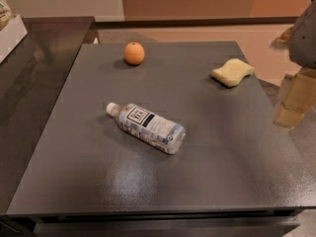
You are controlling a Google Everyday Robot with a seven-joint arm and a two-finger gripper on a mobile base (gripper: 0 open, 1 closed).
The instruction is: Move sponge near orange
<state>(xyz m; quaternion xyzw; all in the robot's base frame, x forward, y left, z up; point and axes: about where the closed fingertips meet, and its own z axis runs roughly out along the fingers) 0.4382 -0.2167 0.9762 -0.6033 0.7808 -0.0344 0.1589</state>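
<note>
The pale yellow sponge (232,72) lies flat on the grey table (222,177) near its far right edge. The orange (134,53) sits near the far edge, left of centre, well apart from the sponge. My gripper (295,100) hangs at the right edge of the view, just off the table's right side, to the right of the sponge and a little nearer the camera. It holds nothing that I can see and touches neither object.
A clear plastic water bottle (146,127) lies on its side in the middle of the table, cap pointing far left. A dark counter (29,83) adjoins the table's left side, with a white object (10,31) at its far corner.
</note>
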